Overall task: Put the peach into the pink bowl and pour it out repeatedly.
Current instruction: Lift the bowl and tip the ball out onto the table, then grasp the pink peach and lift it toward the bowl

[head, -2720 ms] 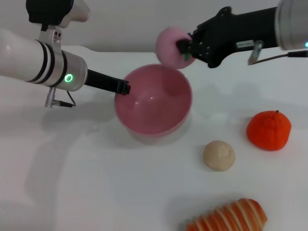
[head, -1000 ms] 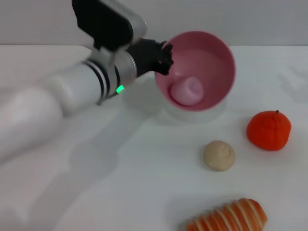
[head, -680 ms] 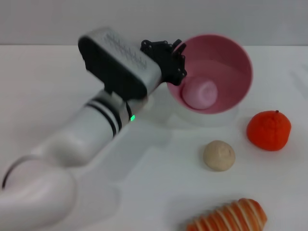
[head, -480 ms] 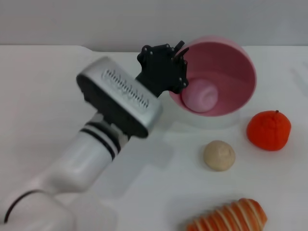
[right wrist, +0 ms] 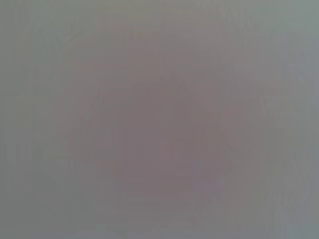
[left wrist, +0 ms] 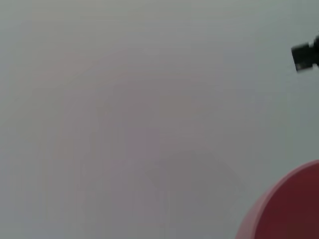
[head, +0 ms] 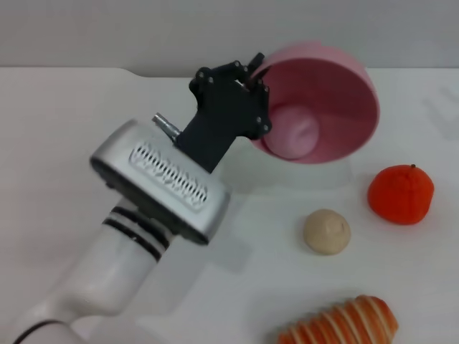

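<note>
Your left gripper [head: 252, 79] was clamped on the tilted pink bowl [head: 337, 86]'s rim, apparently firmly; the peach [head: 290, 136] needed a steeper, steady tip.

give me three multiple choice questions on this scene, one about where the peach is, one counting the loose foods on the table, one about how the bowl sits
1. Where is the peach?
A. in the bowl
B. on the table
C. by the bread

2. How many foods lie on the table outside the bowl?
A. one
B. three
C. five

3. The bowl is:
A. flat on the table
B. upside down
C. tipped, gripped at the rim

Answers: 1 A, it rests against the inner wall. 2 B, orange fruit, beige lump, bread. 3 C, the left gripper holds its rim and the opening faces sideways.
</note>
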{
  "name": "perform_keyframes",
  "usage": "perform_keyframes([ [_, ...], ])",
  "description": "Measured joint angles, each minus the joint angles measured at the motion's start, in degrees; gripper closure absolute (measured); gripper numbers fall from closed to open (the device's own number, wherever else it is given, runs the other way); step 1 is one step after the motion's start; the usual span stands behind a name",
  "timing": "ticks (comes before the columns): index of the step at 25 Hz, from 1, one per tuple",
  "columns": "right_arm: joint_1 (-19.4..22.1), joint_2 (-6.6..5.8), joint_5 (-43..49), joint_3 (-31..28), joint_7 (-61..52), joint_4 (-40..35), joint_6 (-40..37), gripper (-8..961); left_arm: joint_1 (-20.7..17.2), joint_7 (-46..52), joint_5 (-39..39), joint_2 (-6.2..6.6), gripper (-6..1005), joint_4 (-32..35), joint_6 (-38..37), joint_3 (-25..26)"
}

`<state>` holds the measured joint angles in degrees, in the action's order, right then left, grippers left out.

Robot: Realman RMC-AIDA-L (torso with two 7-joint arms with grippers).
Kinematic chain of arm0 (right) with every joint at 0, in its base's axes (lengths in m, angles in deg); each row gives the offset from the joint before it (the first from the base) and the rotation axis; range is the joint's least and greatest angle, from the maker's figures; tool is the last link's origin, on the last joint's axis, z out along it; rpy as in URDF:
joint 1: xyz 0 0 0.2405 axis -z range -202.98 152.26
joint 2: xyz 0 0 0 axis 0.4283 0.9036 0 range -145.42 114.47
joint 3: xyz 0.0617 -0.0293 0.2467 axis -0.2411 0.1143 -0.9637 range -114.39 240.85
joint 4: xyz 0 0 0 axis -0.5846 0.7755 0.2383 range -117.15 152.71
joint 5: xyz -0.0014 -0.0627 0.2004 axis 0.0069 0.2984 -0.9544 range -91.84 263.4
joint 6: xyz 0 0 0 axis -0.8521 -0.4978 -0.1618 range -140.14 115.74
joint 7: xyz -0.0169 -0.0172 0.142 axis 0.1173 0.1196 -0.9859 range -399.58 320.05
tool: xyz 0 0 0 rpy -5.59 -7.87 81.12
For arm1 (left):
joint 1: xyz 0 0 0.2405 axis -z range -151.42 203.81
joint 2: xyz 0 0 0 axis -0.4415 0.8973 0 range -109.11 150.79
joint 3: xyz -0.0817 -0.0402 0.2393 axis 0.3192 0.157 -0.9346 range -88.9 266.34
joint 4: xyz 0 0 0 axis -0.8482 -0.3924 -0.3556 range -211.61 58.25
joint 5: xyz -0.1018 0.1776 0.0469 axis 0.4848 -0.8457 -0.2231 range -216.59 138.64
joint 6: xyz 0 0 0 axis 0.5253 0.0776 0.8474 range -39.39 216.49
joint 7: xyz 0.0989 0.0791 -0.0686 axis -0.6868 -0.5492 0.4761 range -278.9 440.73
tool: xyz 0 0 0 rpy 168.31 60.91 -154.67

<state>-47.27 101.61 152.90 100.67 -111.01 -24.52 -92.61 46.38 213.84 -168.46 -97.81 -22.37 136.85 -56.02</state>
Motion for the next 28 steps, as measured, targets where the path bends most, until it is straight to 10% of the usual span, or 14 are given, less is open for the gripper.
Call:
perform_keyframes([
  [28,1.08,1.04,0.0,0.04,-0.16,0.11,-0.02,443,-3.0,-6.71,1.74,-0.12,957,-0.23,9.87,-3.88],
])
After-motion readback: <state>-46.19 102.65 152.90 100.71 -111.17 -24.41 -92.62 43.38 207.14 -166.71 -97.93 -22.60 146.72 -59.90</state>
